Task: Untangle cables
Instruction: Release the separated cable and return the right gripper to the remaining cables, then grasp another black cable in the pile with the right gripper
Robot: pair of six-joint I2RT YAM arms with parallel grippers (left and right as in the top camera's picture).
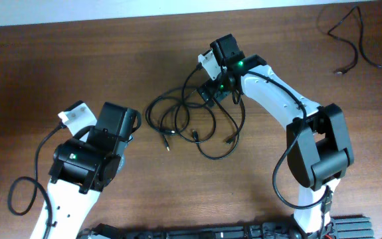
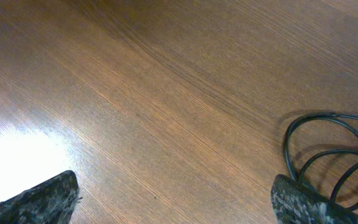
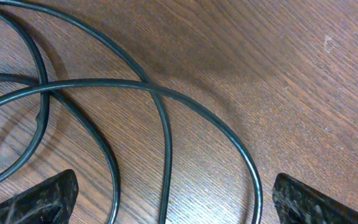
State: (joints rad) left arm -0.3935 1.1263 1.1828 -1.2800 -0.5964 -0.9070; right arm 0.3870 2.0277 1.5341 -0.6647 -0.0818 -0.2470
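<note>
Sprawling about midway between the left and right edges of the counter (image 1: pixel 78 53), the cables (image 1: pixel 194 119) are lying in a loose tangle of overlapping loops. Several strands are crossing one another. Their small plugs (image 1: pixel 195 136) are sitting on the side facing the near edge.

A lone cable (image 1: pixel 359 46) is lying well apart from the tangle, curling by the far right corner with one plug end turned toward the counter's middle.

The right gripper (image 3: pixel 174 179) is reaching in over the far side of the tangle, its arm bending back toward the near right corner. In the right wrist view its fingers (image 3: pixel 35 199) are standing wide apart and gripping nothing. Several strands are running across the wood between them: two long arcs are crossing near the left, and another is curving down toward the right finger. Whether the fingertips are touching the wood, I cannot tell.

The left gripper (image 2: pixel 175 180) is sitting just beside the tangle's left end, its arm stretching back toward the near left corner. Its fingers (image 2: pixel 315 202) are also spread wide, with only bare wood between them. In the left wrist view a few loops are lying close to the right-hand finger, and one is passing behind its tip. Whether the finger is touching them is unclear.

A thicker wire (image 1: pixel 24 192) on the left arm is looping out toward the left edge, apart from the cables.
</note>
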